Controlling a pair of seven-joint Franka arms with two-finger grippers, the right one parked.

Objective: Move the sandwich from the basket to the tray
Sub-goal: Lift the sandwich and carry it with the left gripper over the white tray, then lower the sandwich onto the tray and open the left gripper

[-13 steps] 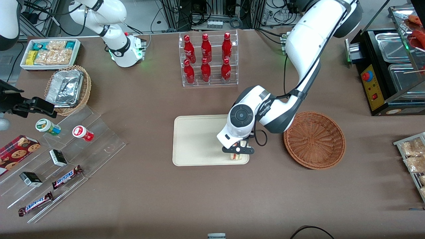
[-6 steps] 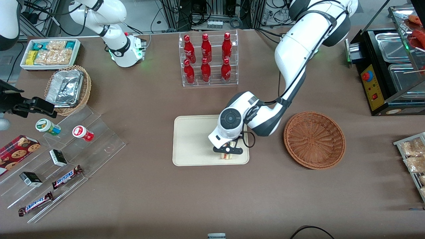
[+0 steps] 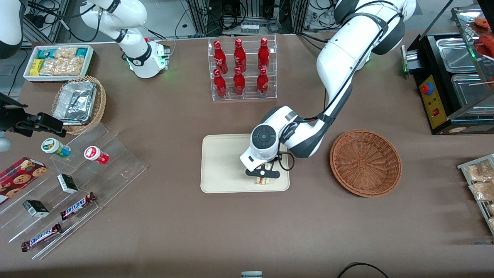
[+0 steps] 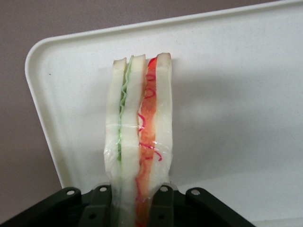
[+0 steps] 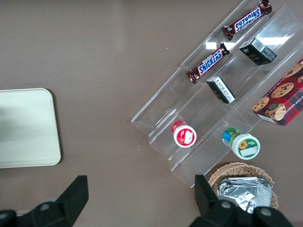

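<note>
1. The gripper (image 3: 262, 177) was low over the tray (image 3: 224, 162), near the tray's corner that is close to the front camera and toward the basket (image 3: 365, 162).
2. Its two fingers (image 4: 102, 204) were closed tight on the sandwich (image 4: 138, 137), one finger on each bread side.
3. The sandwich stood on its edge, with white bread outside and green and red layers inside. Clear wrap went around it.
4. In the wrist view, the sandwich was over the white tray, near one rounded corner. I could not tell if it was touching the tray or just above it.
5. The tray was cream-white and flat, and it lay on the brown table (image 3: 193, 224) near the middle.
6. The round brown wicker basket sat beside the tray, toward the working arm's end of the table. It had nothing in it.
7. A clear rack of red bottles (image 3: 241, 69) stood farther from the front camera than the tray.
8. Toward the parked arm's end of the table was a clear step shelf (image 3: 77, 181). It held two Snickers bars (image 3: 77, 205), small dark boxes (image 3: 67, 183) and two little cups (image 3: 96, 155).
9. A box of cookies (image 3: 19, 179) lay next to that shelf, at the table's edge.
10. A lighter wicker basket with a foil container (image 3: 77, 102) sat near the far corner at that end. A white bin of snacks (image 3: 58, 61) was close to it.
</note>
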